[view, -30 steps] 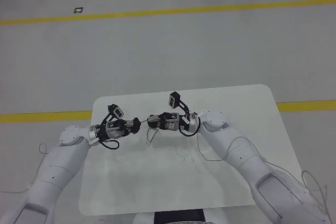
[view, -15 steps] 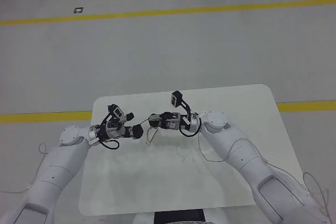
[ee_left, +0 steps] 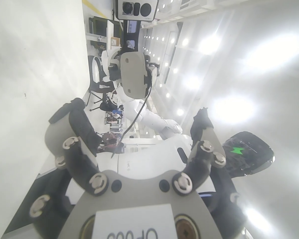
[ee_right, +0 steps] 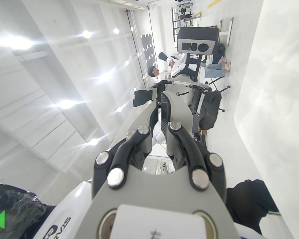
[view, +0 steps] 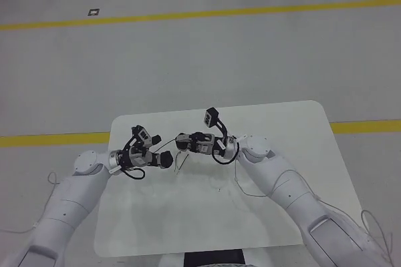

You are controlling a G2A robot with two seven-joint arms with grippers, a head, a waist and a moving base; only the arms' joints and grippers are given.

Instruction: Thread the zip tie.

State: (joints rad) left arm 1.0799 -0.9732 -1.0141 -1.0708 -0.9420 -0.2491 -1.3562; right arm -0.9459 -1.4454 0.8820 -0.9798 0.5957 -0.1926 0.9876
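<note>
Left gripper (ee_left: pixel 137 109) spread wide, nothing in it; it faces the right gripper (ee_right: pixel 161 100) tip to tip, close, above the table (view: pixel 287 200); right fingers clamped together on the zip tie (ee_left: pixel 133 123); tie hangs from them as a thin dark strip, clear of the left fingers.

No print is legible in full; cut-off characters are seen on a white label (ee_left: pixel 133 221) at the left gripper's (ee_left: pixel 134 111) base.

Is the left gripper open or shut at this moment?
Open: the left gripper has its two fingers spread wide apart in its wrist view.
</note>
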